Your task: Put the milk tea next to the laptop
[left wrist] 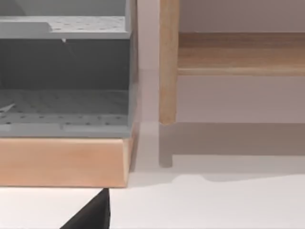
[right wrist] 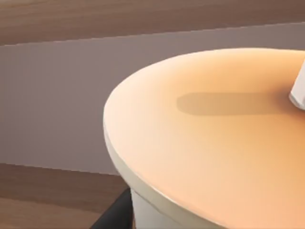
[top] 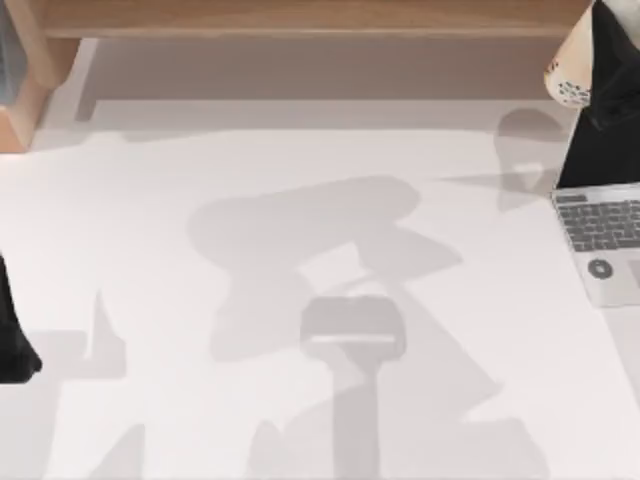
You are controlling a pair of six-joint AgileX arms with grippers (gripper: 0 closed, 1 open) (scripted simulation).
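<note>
The milk tea [top: 570,80] is tilted just behind the laptop [top: 605,225], against the right arm [top: 615,70]. A wooden shelf [top: 300,15] runs behind. Whether either arm's jaws are open, I cannot tell.

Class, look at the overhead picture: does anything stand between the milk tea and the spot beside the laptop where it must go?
Nothing visible does. The milk tea is at the table's far right, just behind the laptop, beside the right arm's dark body.

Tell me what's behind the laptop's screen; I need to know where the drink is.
The milk tea sits behind the laptop screen at the table's far right, beside the dark right arm. Its pearl-speckled base shows; its lid is covered there.
</note>
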